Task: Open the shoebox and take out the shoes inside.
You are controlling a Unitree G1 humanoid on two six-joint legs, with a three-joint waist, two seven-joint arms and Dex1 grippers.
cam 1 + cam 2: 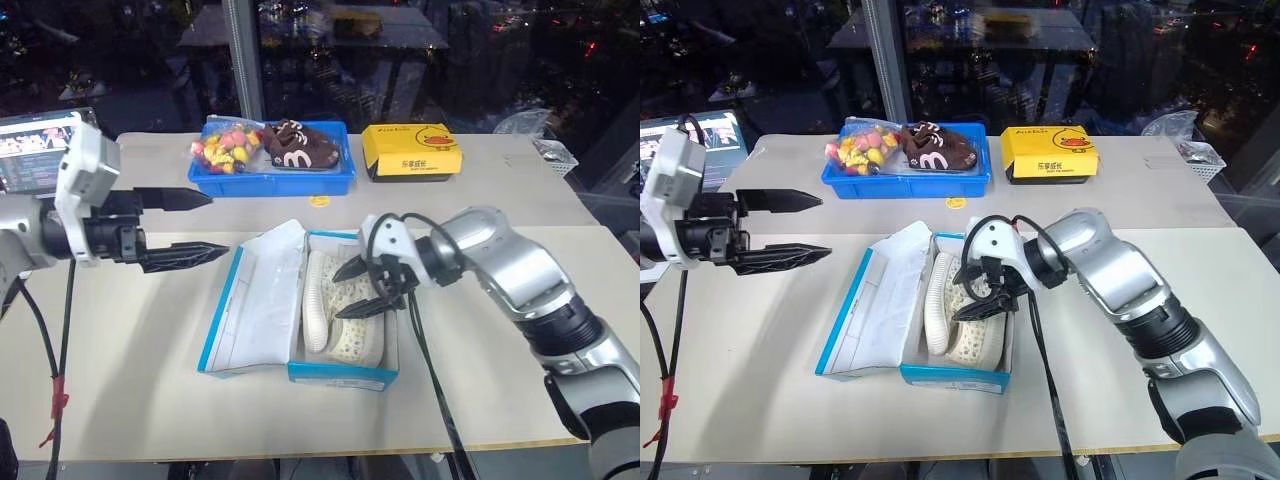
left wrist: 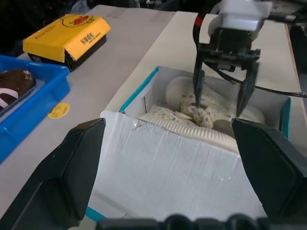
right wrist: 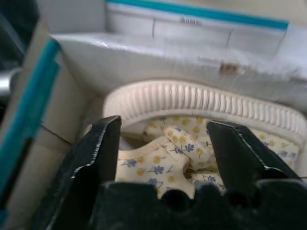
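Left eye view, shoes point(image 1: 340, 310) lengthwise in shoebox point(image 1: 340, 374), both grippers' jaws open.

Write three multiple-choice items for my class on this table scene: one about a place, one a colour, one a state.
1. Where is the right gripper?
A. Over the shoes in the open blue cardboard shoebox
B. Above the blue plastic tray
C. Beside the laptop

2. What colour is the small duck-printed box?
A. Red
B. Yellow
C. Green

3. How does the shoebox lid stand?
A. Shut
B. Taped
C. Folded open

Answers: 1 A, its fingers hang above the cream floral shoes. 2 B, plainly yellow. 3 C, its white inside faces up.
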